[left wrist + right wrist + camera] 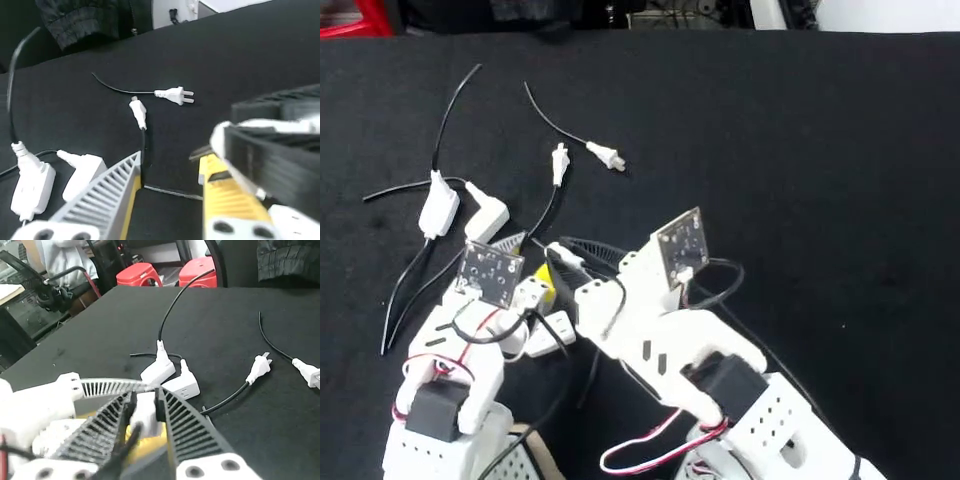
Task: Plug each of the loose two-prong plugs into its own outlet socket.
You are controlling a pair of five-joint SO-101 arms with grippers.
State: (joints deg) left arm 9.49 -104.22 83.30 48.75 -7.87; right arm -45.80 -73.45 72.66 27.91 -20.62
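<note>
The left plug point(559, 163) and the right plug point(608, 156) lie loose on the black table point(820, 150), near each other, with their prongs not in anything. The left socket point(440, 208) and right socket point(488, 210) lie just beside each other, closer to me and further left than the plugs. The left plug's cable point(144, 150) runs back into the gap of my left gripper point(170, 165), whose jaws stand spread apart, the cable close by one finger. My right gripper point(145, 397) sits just beside the left one, near the sockets, and is clenched on a small white piece point(145, 415); whether that piece is a plug or a socket I cannot tell.
</note>
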